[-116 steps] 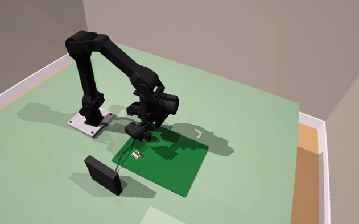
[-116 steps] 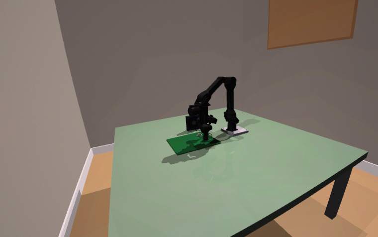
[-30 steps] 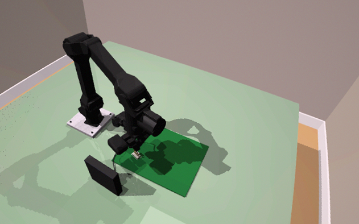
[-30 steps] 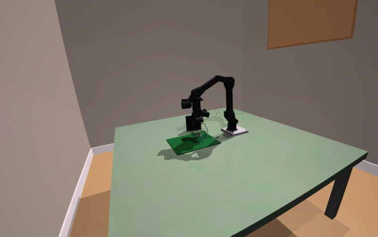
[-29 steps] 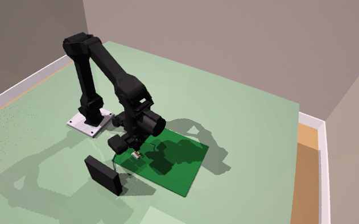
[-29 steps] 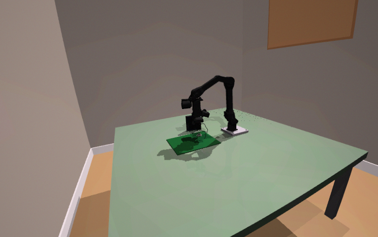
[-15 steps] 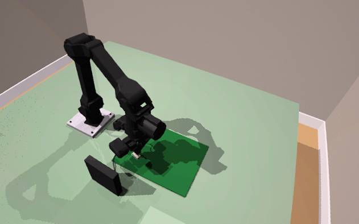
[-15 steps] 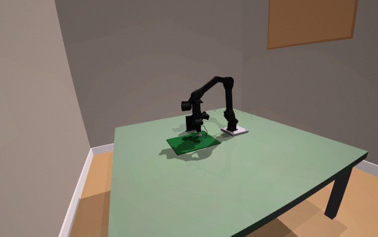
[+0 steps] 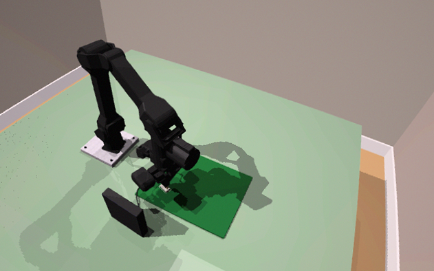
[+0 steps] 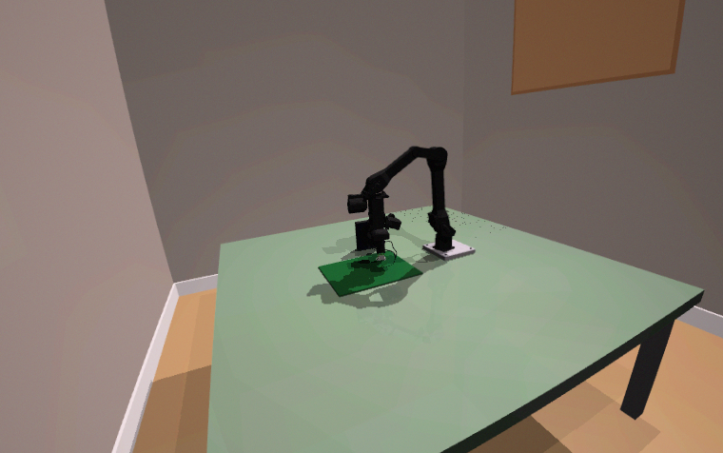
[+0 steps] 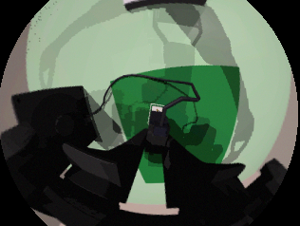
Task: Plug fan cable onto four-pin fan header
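Observation:
The green board (image 9: 215, 211) (image 10: 341, 280) (image 11: 221, 102) lies flat on the table. My gripper (image 9: 162, 185) (image 10: 380, 254) (image 11: 154, 132) points straight down over the board's near-left part and is shut on the fan cable's plug (image 11: 158, 128). The pale header (image 9: 164, 188) (image 11: 155, 109) sits at the board's surface, still partly in view; the dark plug is not yet seated on it. A thin black cable (image 11: 135, 79) loops from the plug back to the black fan (image 9: 126, 211) (image 11: 53, 117), which stands just off the board's left edge.
The arm's base plate (image 9: 109, 148) (image 10: 449, 249) is bolted to the table behind the board. The table's edge (image 9: 350, 221) runs to the right, with floor beyond it.

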Tool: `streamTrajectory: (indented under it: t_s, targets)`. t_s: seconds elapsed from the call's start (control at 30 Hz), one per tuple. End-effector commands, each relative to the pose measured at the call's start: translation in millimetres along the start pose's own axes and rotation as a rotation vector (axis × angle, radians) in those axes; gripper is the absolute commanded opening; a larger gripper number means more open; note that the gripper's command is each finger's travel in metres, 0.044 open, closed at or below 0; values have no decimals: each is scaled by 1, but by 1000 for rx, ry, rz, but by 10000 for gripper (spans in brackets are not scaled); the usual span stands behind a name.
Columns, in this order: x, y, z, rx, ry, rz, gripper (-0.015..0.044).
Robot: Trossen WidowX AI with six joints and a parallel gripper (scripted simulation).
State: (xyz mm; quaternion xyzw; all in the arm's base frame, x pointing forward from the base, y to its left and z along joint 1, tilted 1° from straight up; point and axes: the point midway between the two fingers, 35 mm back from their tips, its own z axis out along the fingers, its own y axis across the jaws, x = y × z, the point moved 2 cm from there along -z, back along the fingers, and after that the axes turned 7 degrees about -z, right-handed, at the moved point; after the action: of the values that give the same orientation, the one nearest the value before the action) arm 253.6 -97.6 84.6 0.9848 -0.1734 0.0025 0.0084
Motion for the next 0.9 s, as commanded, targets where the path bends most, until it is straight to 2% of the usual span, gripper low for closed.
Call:
streamTrajectory:
  t_s: [0.0,0.87]
  targets:
    - [-1,0,0,0,0,-4,0]
    - [-1,0,5,0,0,-4,0]
